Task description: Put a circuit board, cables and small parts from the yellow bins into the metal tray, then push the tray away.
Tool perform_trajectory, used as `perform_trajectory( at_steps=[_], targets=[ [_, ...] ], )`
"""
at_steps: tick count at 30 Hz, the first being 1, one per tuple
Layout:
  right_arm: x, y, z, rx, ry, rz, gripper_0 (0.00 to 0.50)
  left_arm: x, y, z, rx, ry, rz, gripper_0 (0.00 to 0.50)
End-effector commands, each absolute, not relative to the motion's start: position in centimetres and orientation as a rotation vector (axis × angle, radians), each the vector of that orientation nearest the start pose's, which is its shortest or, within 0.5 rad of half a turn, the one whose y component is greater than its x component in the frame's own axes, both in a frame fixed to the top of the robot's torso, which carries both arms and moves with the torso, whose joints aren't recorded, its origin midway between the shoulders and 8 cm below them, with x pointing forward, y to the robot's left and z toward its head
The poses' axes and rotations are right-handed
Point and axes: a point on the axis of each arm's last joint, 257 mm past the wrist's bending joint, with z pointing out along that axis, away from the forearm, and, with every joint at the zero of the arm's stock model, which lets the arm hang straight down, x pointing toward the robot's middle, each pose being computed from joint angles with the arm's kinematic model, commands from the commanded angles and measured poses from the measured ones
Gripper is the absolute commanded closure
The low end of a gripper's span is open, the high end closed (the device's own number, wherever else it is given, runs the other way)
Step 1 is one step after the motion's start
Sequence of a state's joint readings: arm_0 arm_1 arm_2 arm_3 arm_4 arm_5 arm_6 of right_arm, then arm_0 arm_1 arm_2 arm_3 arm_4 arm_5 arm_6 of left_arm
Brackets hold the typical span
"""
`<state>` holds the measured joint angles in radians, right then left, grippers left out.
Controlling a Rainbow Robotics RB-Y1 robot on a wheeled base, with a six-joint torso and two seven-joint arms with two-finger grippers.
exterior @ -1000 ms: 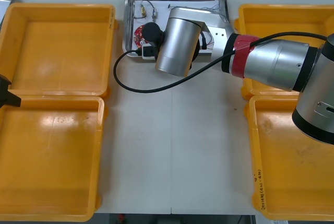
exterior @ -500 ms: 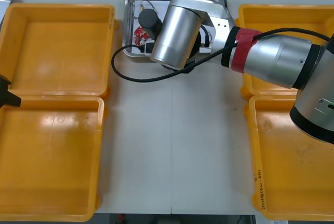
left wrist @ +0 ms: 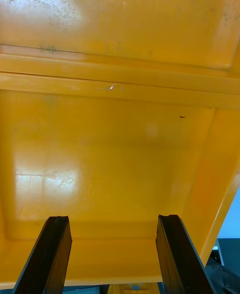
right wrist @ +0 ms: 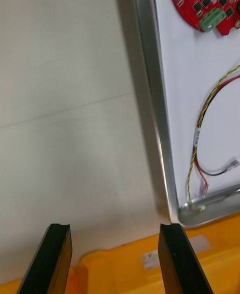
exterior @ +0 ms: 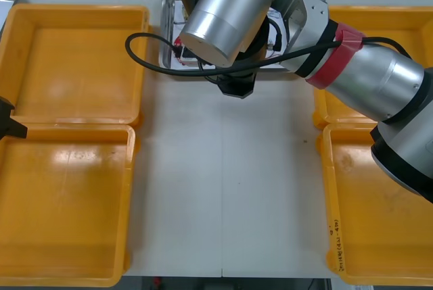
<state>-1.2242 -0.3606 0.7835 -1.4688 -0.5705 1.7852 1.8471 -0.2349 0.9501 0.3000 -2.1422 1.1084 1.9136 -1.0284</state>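
The two near yellow bins (exterior: 64, 202) (exterior: 379, 222) look bare. The left gripper (left wrist: 115, 254) is parked at the table's left edge, its fingers spread over an empty bin floor and gripping nothing.

Further out, the right arm reaches across the middle of the table (exterior: 223, 188). In its wrist view the right gripper (right wrist: 112, 259) has its fingers spread wide with nothing between them. They hang above a bin's rim and bare table, just beside the long rim of the metal tray (right wrist: 155, 124) and clear of it.

The tray (exterior: 166, 33) lies at the far edge of the table, between the two far bins (exterior: 74, 60) (exterior: 406, 26). Its white floor holds a round red circuit board (right wrist: 205, 1) and a red and yellow cable (right wrist: 200, 139) that curls toward one corner. Small parts can be made out in the stretch that shows.

The loading looks finished, since the bins appear bare and the goods lie in the tray. The push is the only step left, and with the tray already so far out it may be done too.

A second ago the right arm's silver wrist lay low across the tray's near half. It has since swung up and toward the far edge, and it covers more of the tray. The tray seems to sit about where it was, and the left arm has not stirred.
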Motion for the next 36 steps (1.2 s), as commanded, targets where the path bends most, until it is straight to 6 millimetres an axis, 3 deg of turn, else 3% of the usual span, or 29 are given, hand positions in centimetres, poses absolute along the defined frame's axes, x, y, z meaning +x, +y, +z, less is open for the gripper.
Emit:
perform_trajectory(
  at_steps=[1,7,13,19,29,36],
  targets=[
    [49.6,-4.5,-11.4,-1.501,2.214,-0.535,0.0,36.6,37.5,-11.7,-0.02,2.703,-0.026,0.0],
    [48.3,-3.5,-9.7,-1.354,2.175,-0.397,0.0,36.6,37.5,-11.7,-0.02,2.703,-0.026,0.0],
    [47.1,-5.4,-9.0,-1.285,2.151,-0.317,0.0,36.6,37.5,-11.7,-0.02,2.703,-0.026,0.0],
    [45.0,-10.5,-10.5,-1.012,2.28,-0.146,0.0,36.6,37.5,-11.7,-0.02,2.703,-0.026,0.0],
    [44.4,-16.2,-9.8,-0.605,2.419,0.091,0.0,36.6,37.5,-11.7,-0.02,2.703,-0.026,0.0],
    [43.9,-22.9,-10.1,-0.311,2.481,0.161,0.0,36.6,37.5,-11.7,-0.02,2.703,-0.026,0.0]
  ],
)
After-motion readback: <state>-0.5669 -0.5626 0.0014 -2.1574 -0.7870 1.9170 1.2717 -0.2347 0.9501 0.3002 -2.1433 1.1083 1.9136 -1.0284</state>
